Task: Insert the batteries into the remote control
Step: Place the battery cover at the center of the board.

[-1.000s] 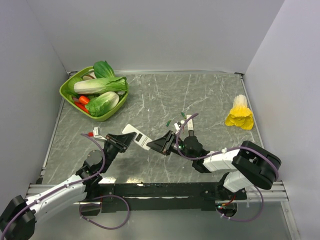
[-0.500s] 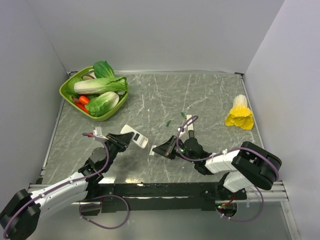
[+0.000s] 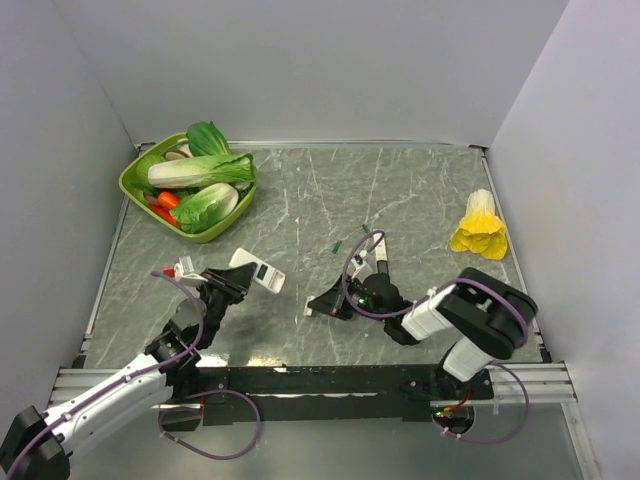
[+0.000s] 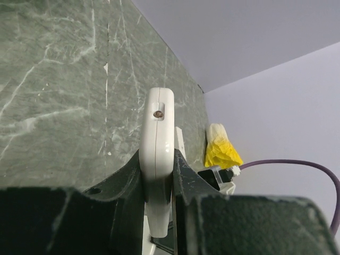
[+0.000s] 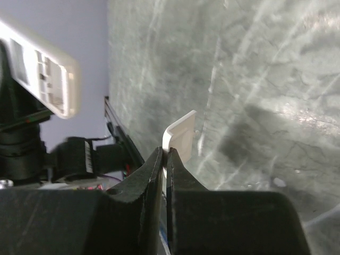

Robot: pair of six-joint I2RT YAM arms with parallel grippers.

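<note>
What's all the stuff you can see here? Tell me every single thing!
remote control: one, white, held off the table by the left gripper
small flat piece: one, white, pinched in the right gripper
bowl: one, green, far left corner
leafy vegetables: several, green and white, in the bowl
red-orange pieces: a few, in the bowl
yellow toy vegetable: one, yellow and white, right side
tiny green pieces: two, middle of the table
table: one, grey-green marble
left gripper: black, shut
right gripper: black, shut

arms (image 3: pixel 110 388): white shells, black joints | cables (image 4: pixel 281 161): purple | left gripper (image 3: pixel 232 284): black, perhaps plastic
</note>
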